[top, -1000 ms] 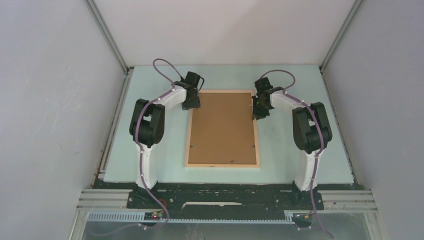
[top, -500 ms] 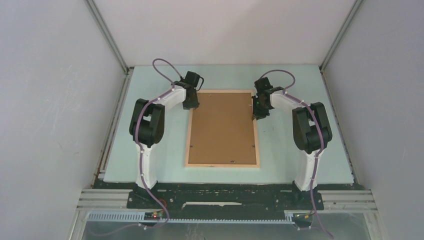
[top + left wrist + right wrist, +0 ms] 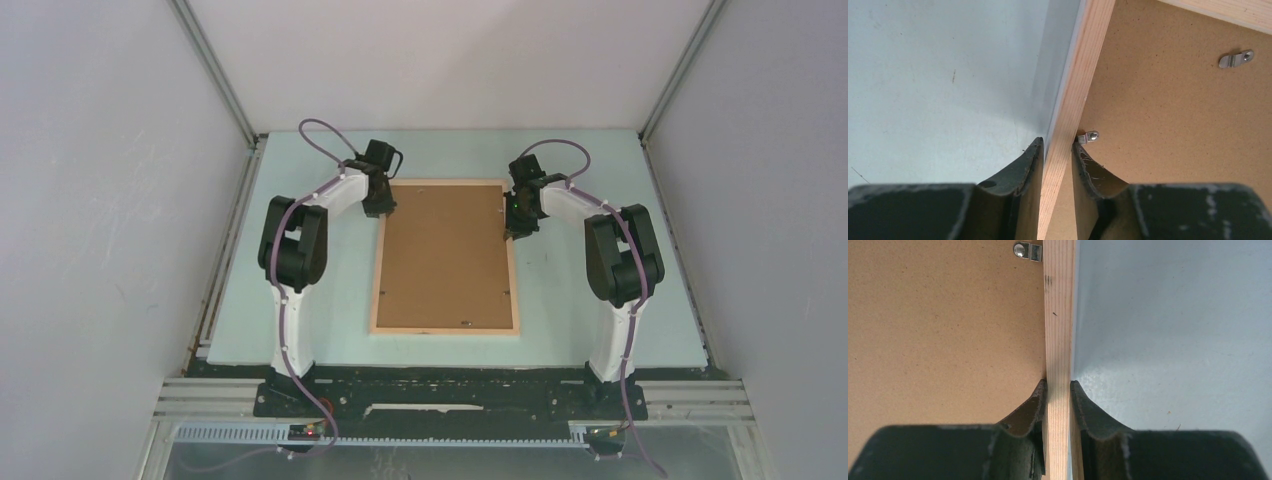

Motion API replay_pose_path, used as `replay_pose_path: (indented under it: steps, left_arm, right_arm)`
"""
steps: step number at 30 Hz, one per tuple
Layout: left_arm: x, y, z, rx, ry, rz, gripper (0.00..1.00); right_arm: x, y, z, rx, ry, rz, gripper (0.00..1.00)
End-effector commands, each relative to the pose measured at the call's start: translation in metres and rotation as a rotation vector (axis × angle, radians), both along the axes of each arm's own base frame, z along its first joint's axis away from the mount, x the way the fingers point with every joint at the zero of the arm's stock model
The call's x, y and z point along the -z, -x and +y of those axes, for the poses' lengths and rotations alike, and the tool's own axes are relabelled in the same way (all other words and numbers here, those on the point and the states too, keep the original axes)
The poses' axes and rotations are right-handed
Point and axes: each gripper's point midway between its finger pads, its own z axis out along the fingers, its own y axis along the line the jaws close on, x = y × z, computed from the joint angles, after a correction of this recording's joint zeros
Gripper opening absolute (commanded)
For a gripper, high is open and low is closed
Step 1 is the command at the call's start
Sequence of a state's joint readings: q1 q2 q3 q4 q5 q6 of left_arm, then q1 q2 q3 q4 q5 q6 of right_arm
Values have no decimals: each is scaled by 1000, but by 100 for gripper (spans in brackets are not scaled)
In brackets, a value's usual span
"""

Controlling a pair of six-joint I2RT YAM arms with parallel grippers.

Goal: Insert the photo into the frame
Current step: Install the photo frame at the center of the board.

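Left arm bends toward the desk's [image 3: 340,340] far edge, left gripper [image 3: 380,207] pinching the frame [image 3: 377,290] by its left rail. The frame lies mid-desk, the photo [image 3: 445,260] inside, brown back up. Right arm mirrors it, right gripper [image 3: 517,226] clamped on the right rail.

Open table [image 3: 340,300] flanks the frame [image 3: 445,328] left, right and below. The left gripper [image 3: 1058,145] and right gripper [image 3: 1058,385] straddle its upper side rails, blocking those corners.

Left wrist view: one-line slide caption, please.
Left hand clamps the side rail of the pale wooden rectangular frame, beside a small silver metal clip on the brown backing board.
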State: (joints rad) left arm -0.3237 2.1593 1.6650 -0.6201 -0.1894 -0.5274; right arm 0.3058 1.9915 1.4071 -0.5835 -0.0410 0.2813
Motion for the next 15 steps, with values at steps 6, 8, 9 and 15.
replay_pose_path:
  steps: [6,8,9,15]
  left_arm:
    - [-4,-13,13,-70,-7,-30,14]
    - [-10,-17,14,-75,23,-48,13]
    - [-14,-20,13,-73,38,-57,13]
    - [-26,-28,0,-43,131,-71,15]
  right_arm:
    - [-10,7,13,-54,-13,-2,3]
    - [-9,7,13,-56,-14,-1,3]
    - [-9,7,13,-56,-15,0,3]
    - [-7,8,12,-53,-10,5,3]
